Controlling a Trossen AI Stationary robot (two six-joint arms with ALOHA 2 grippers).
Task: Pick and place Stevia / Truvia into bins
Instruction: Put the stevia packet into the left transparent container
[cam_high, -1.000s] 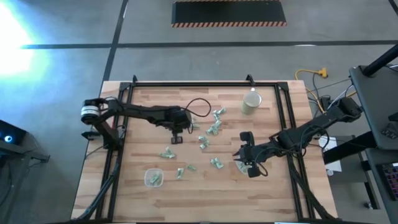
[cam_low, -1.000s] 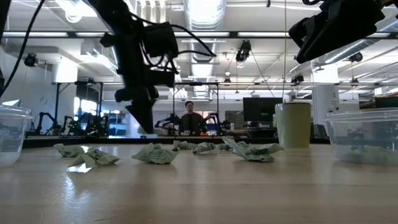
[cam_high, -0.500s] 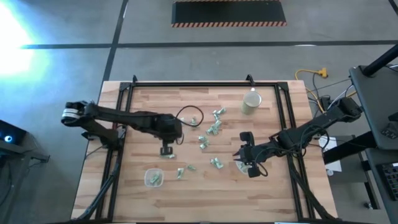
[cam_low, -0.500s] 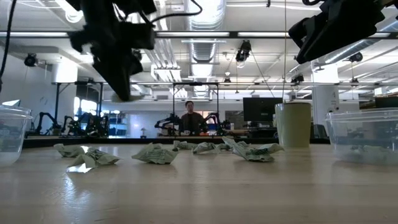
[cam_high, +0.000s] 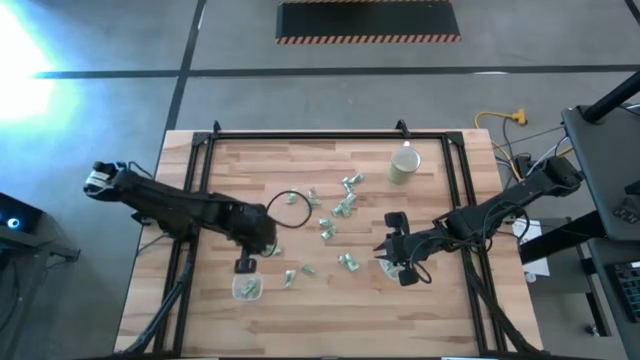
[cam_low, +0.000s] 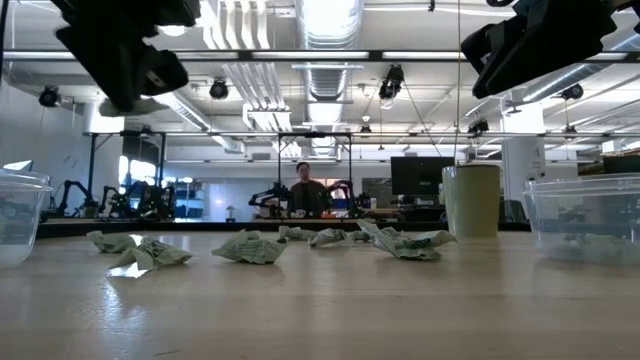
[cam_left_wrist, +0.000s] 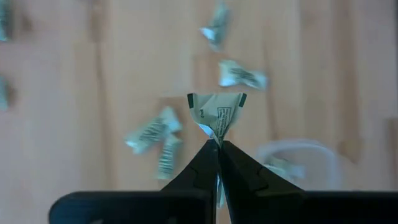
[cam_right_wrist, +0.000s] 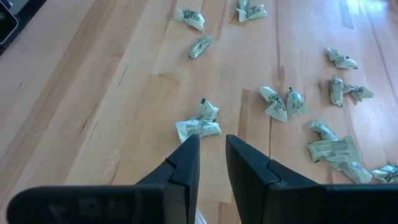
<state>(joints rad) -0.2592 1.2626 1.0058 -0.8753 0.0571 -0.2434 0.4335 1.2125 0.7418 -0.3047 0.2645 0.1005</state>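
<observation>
Item: wooden slatted worktop (cam_high: 450, 310) inside a black tube frame, carrying the following.

Pale green-and-white paper sachets: a loose scatter (cam_high: 338, 210) across the middle of the worktop, more lying toward the near edge; many were crumpled. One sachet (cam_left_wrist: 216, 112) was pinched by its lower end between the closed fingers of the left gripper (cam_left_wrist: 217, 144), its printed face standing clear above the tips.

Small clear plastic tub with rounded corners (cam_high: 247, 287): near the worktop's front-left corner, a few sachets already inside. The left gripper (cam_high: 245, 265) was held just beside it, on the side toward the worktop's centre, raised off the surface.

Second clear tub (cam_low: 585, 218): toward the right edge, mostly covered in the overhead view by the right gripper (cam_high: 398, 262). That gripper's fingers (cam_right_wrist: 183, 162) stood a narrow gap apart and empty, waiting above a sachet (cam_right_wrist: 199, 127).

Opaque beige round cup (cam_high: 403, 166): near the back-right corner, not part of the sorting.

Risks, as judged: the grip was on a thin edge of paper, so the sachet could slip or twist free in transit; released short of the rim, it would land on the worktop beside the tub.
</observation>
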